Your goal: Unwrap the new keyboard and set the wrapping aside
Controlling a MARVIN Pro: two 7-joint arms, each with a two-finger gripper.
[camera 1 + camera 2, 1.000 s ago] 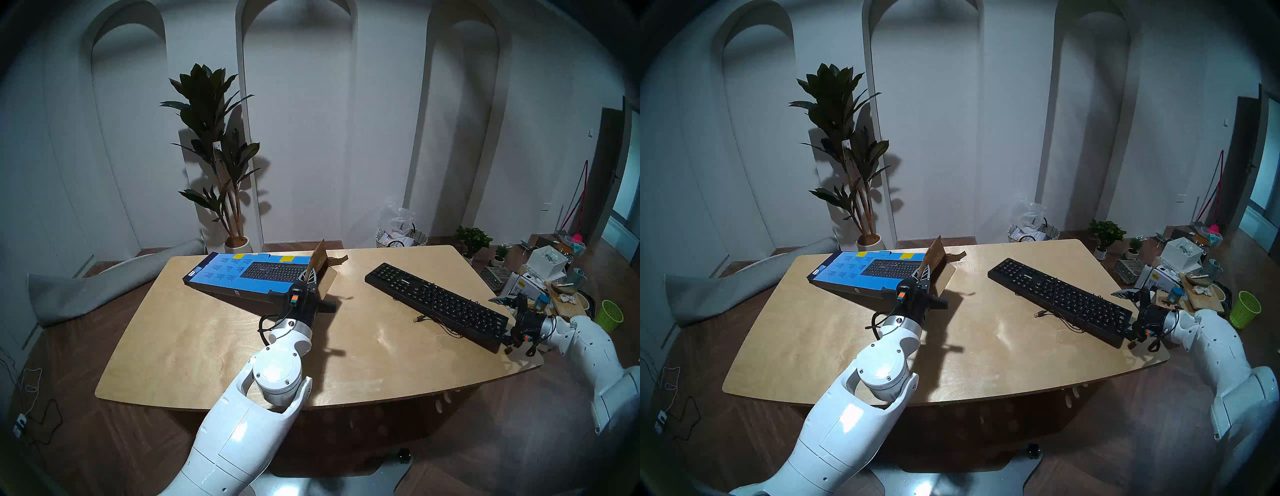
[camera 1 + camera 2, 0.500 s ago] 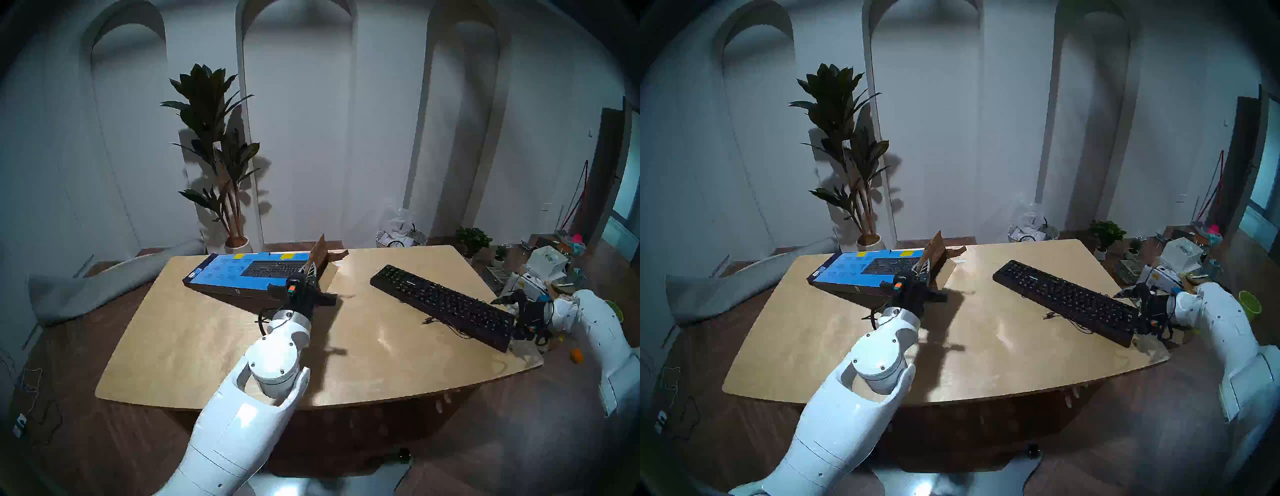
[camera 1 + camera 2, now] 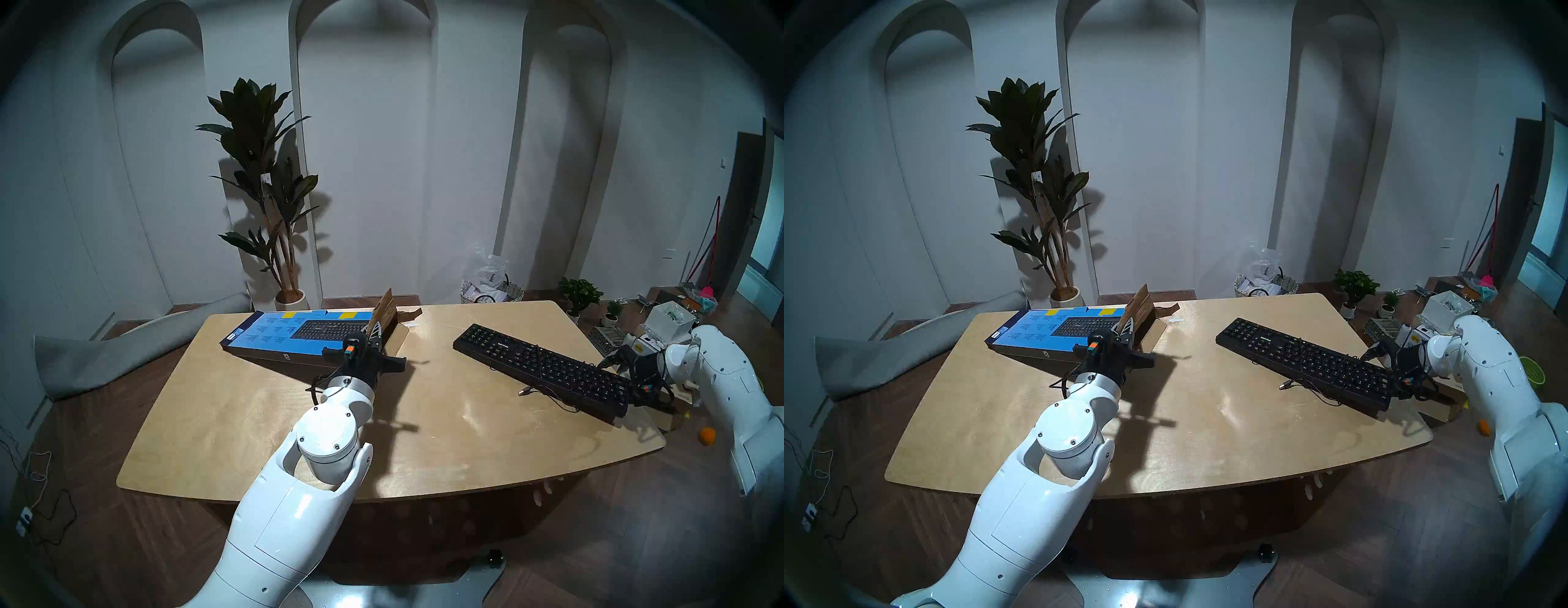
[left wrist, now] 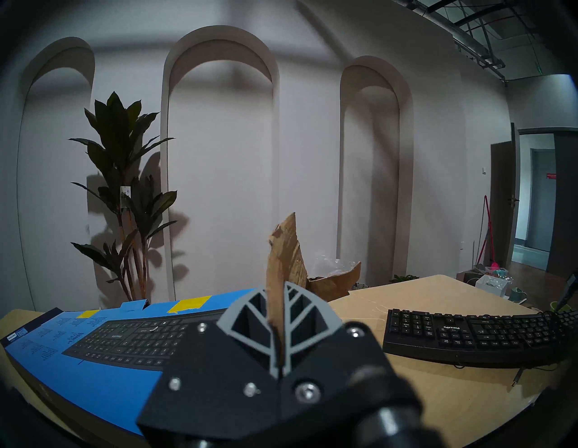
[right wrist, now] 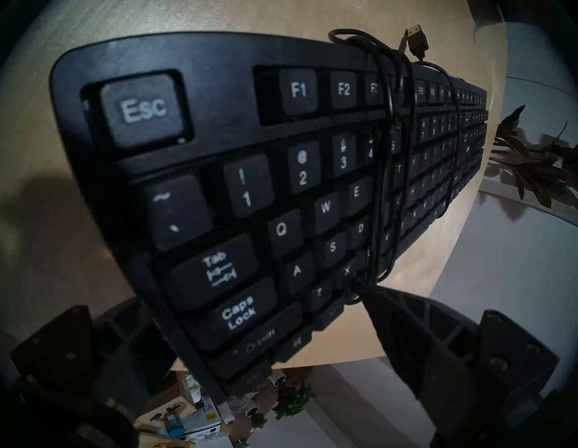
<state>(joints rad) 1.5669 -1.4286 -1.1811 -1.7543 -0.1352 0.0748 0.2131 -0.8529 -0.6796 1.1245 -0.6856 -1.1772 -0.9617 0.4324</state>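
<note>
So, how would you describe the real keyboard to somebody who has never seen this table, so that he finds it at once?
Start at the wooden table and go to its right end, beside the right gripper. The new keyboard lies there at a slant, with a thin cable across it. Unlike the keyboard picture printed on the blue box, it has raised keys.

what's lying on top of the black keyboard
Only its own thin black cable loops across the keyboard's keys, its USB plug resting on the table. What is underneath is hidden.

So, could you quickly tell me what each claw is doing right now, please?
Left claw: shut on the brown cardboard flap of the long blue box.
Right claw: open, holding nothing, beside the black keyboard.
</note>
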